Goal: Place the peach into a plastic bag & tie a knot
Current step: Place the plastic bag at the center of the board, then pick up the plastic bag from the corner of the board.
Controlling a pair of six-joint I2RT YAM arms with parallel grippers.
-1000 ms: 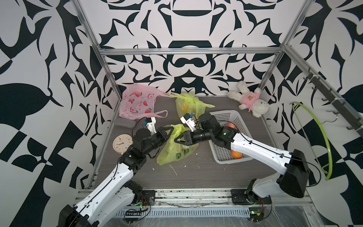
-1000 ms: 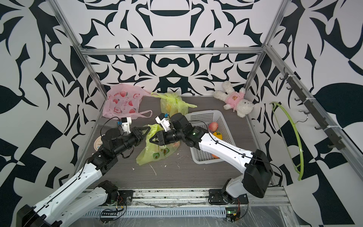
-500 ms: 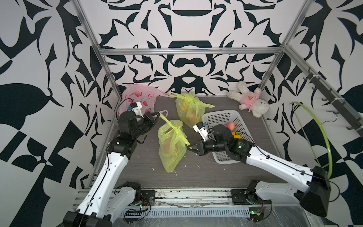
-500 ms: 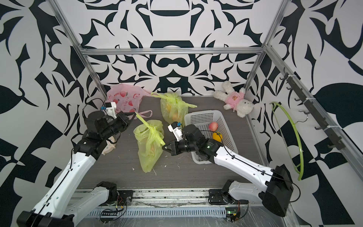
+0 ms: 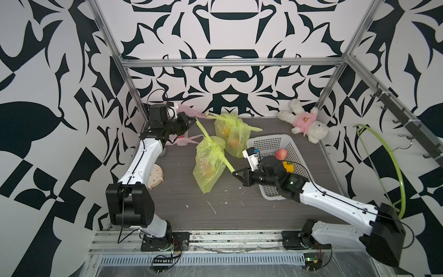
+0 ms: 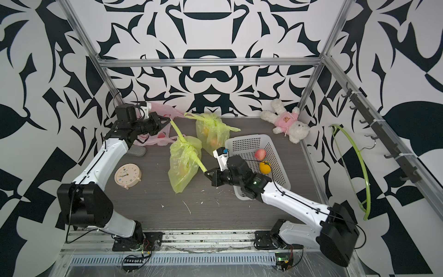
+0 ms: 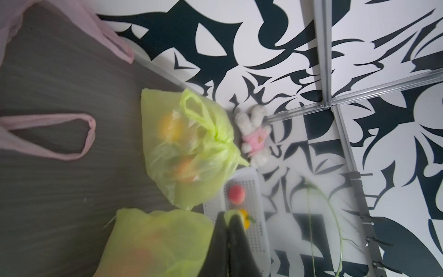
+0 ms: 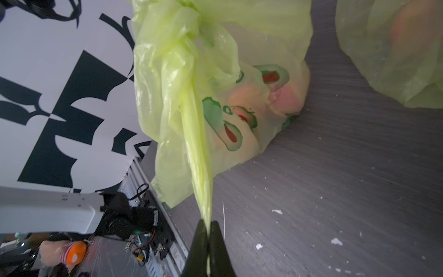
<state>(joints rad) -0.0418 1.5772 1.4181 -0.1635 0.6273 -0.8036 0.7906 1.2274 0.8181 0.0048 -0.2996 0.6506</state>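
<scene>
A yellow-green plastic bag hangs tilted mid-table, its lower tip touching the table, with a knot at its neck. In the right wrist view a pinkish peach shows through the plastic. My left gripper is shut on one handle strip, at the back left. To the front right, my right gripper is shut on the other strip. Both strips run taut from the knot.
A second tied yellow-green bag stands behind. The white basket on the right holds another peach and a yellow fruit. A pink bag, a clock, a plush rabbit and a green hoop sit around.
The grippers, close together at the bag a second ago, have pulled apart: left to the back left, right to the front right. The handles are stretched tight and the bag stands taller.
</scene>
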